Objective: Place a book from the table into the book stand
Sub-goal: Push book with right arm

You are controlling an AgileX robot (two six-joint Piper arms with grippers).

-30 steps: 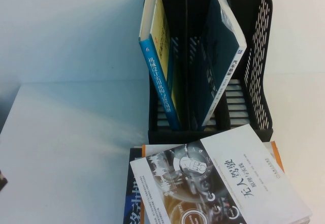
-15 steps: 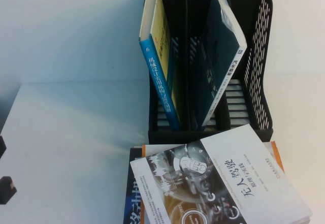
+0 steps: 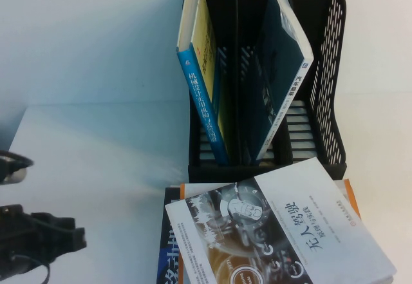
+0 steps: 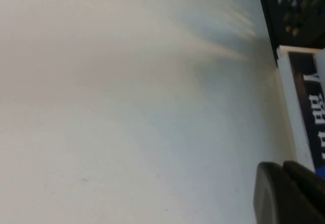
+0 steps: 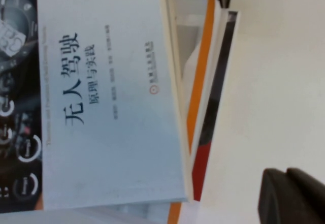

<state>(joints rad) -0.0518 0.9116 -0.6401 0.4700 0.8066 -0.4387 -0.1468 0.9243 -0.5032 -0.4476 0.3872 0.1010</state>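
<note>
The book (image 3: pixel 283 232) lies flat on top of a small stack at the near edge of the table (image 3: pixel 96 155), just in front of the stand (image 3: pixel 328 71). Its cover is white toward the right, with a black Chinese title in large characters and smaller lines beside it. The left part carries a dark photo of a car dashboard with round dials and ring-shaped white marks. It sits askew on the stack, its corner nearly touching the stand's base. From the right wrist view the book (image 5: pixel 111 107) shows a thick block of pale pages. Under it are an orange-edged book (image 5: pixel 200 82) and a dark one with a red patch (image 5: pixel 216 97).

The stand is black and upright, with perforated side walls and a slatted floor. In its left slot a blue-spined book (image 3: pixel 203 91) with a yellow cover leans; further right a dark teal book (image 3: pixel 277 78) tilts against a divider.

The left gripper (image 3: pixel 55 236) hovers low over the table at the left edge of the high view, well apart from the stack; I cannot tell if its claw is spread or pressed together. The right gripper (image 5: pixel 292 198) shows only as a dark shape in its wrist view, over bare table beside the stack; its state cannot be told either.
</note>
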